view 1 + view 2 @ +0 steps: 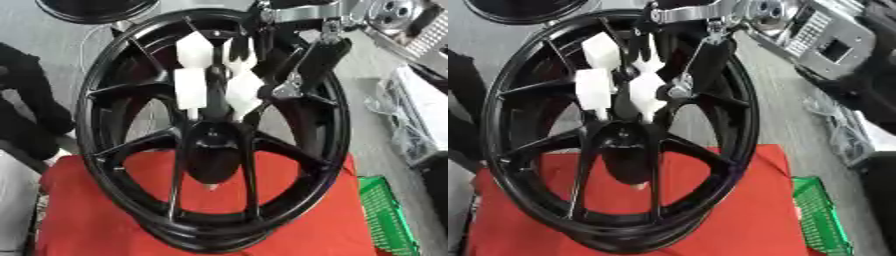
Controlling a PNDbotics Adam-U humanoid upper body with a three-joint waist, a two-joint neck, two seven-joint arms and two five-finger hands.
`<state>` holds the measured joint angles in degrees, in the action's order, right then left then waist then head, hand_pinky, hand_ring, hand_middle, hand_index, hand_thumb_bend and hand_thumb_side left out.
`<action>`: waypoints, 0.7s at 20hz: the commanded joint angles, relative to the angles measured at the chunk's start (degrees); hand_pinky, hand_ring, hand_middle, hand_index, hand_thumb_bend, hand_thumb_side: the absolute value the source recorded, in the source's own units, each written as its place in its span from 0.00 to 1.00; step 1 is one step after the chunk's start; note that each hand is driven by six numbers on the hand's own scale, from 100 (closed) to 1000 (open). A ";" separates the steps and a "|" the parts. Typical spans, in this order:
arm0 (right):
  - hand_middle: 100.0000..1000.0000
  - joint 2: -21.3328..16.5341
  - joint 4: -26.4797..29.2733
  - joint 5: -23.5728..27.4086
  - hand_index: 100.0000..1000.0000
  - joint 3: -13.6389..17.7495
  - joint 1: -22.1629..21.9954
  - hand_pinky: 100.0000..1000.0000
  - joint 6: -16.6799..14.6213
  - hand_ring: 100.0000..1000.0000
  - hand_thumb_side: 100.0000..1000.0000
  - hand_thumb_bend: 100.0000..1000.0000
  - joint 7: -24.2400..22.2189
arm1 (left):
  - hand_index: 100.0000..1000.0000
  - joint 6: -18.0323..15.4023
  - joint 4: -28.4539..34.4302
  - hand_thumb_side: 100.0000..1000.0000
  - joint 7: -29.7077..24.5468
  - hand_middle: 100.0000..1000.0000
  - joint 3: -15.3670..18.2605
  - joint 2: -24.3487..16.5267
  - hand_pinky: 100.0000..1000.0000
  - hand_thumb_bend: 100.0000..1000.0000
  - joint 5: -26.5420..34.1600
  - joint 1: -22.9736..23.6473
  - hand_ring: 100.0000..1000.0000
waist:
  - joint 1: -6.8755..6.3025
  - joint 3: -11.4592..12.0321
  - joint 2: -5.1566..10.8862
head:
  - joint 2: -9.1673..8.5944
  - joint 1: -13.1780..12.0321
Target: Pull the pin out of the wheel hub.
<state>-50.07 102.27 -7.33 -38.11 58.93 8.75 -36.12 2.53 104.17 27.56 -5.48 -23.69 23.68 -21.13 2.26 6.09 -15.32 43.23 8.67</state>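
Right hand point(214, 75), black fingertips spread apart, sits just above the black wheel's point(105, 165) hub point(213, 145) on the red cloth point(79, 220). Pin's hidden; can't tell what they're clamping.

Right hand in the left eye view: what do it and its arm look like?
The right hand has black fingers on silver links, with a small silver joint piece at its side. The arm behind it is black, with bright silver brackets near the top edge.

A table draped in a red cloth point(289, 220) carries a black wheel point(105, 165), with a green basket point(385, 215) just beside the cloth.
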 commanded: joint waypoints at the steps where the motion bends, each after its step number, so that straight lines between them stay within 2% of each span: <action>1: 0.60 -0.52 0.55 -0.36 0.73 1.19 0.66 0.61 0.06 0.57 0.03 0.28 0.12 | 0.64 -0.02 0.73 0.60 -0.28 0.77 -0.01 -0.95 0.52 0.30 0.05 -0.51 0.89 | -0.24 0.06 1.18 | 0.19 0.13; 14: 0.59 0.18 0.37 -0.69 0.72 1.13 0.42 0.59 0.18 0.55 0.02 0.28 0.11 | 0.64 0.00 0.77 0.60 -0.36 0.77 -0.05 -0.89 0.52 0.30 0.09 -0.59 0.89 | -0.27 0.19 1.17 | 0.32 0.13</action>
<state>-49.13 102.27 -7.73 -38.11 58.53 8.76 -36.18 2.57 104.17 27.32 -5.75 -23.69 23.70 -21.13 2.24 6.26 -15.32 43.26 8.70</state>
